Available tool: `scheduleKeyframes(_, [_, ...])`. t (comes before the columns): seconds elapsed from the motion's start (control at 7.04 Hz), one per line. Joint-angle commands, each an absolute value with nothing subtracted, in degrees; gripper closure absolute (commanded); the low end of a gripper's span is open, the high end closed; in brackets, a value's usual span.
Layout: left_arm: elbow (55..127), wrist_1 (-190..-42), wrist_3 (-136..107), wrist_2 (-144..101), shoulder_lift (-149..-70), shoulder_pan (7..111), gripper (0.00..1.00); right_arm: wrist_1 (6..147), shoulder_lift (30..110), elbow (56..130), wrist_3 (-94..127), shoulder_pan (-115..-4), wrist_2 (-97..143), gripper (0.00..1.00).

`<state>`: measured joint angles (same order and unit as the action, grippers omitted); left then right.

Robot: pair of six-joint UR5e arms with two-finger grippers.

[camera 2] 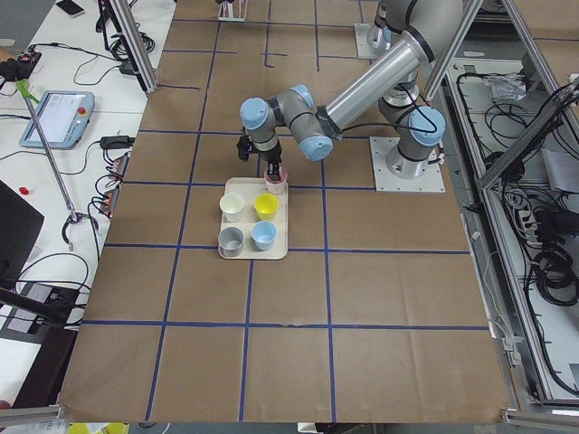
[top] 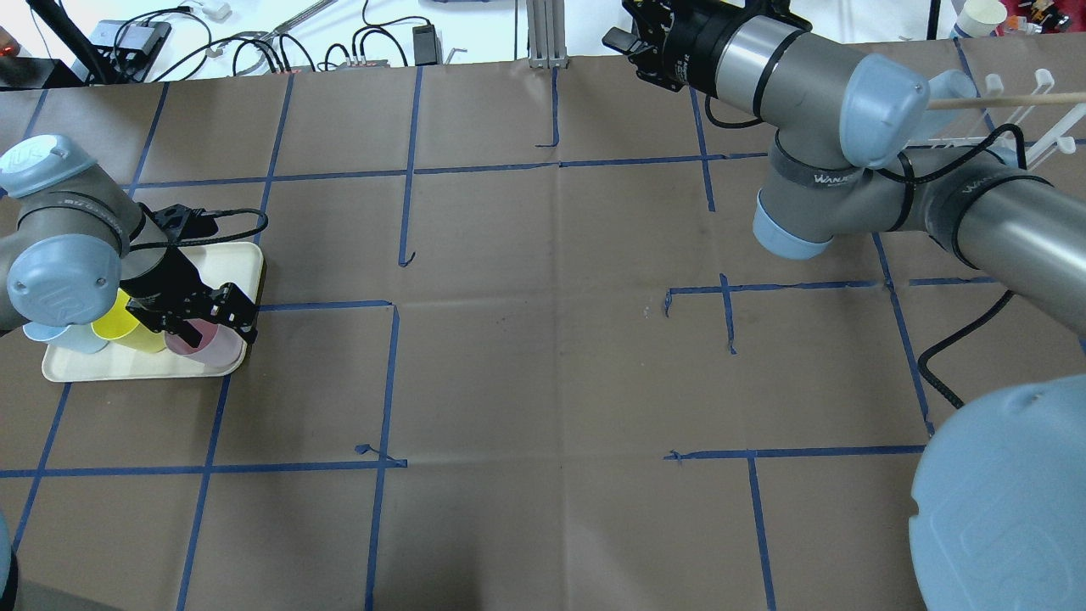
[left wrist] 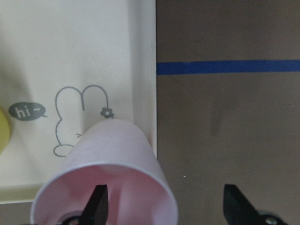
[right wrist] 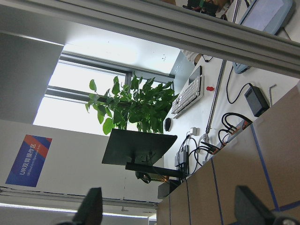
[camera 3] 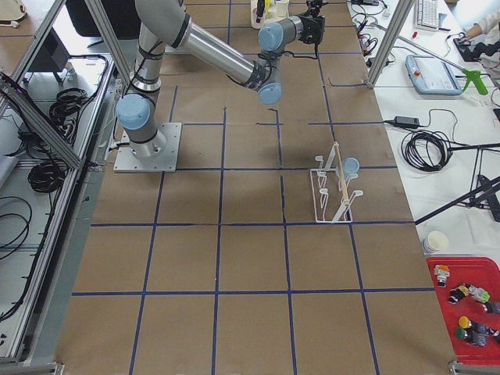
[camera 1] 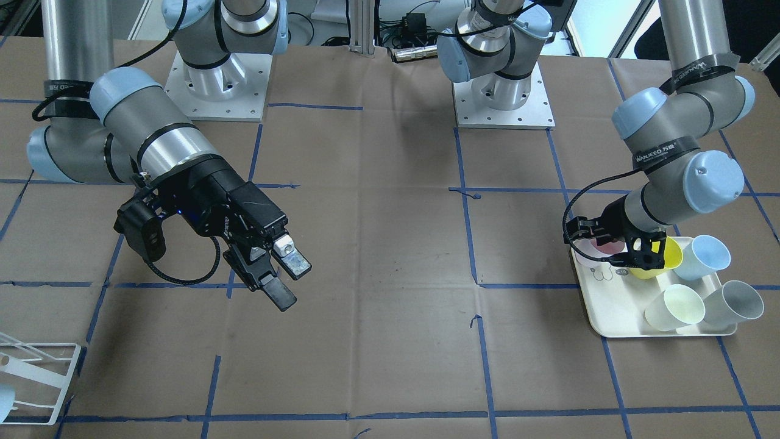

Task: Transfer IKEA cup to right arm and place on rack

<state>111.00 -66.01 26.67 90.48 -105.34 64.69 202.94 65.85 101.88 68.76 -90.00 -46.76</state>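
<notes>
On the counter's left end, you have the pink cup point(left wrist: 117, 154) mouth-up at the cream tray's point(left wrist: 70, 47) corner, directly beneath the left arm's fingers point(left wrist: 97, 202), spread wide and empty astride its rim; the right arm's fingers point(camera 1: 292, 259), parted and empty, hang well apart.

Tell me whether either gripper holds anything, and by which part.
Nothing is held. The left gripper is open, one finger inside the pink cup, one outside its wall, neither clamped. The right gripper is open and empty.
</notes>
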Motion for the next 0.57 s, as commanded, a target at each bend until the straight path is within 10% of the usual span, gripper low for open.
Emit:
scheduleKeyframes(0.0, [110.74, -66.01, 27.33, 90.88, -104.94, 64.69, 1.00, 202.94, 65.92, 101.87, 69.61, -90.00, -46.76, 0.00])
scheduleKeyframes(0.43, [108.12, -66.79, 28.21, 94.64, -101.79, 65.04, 1.00, 202.94, 65.92, 101.95, 69.61, -90.00, -46.76, 0.00])
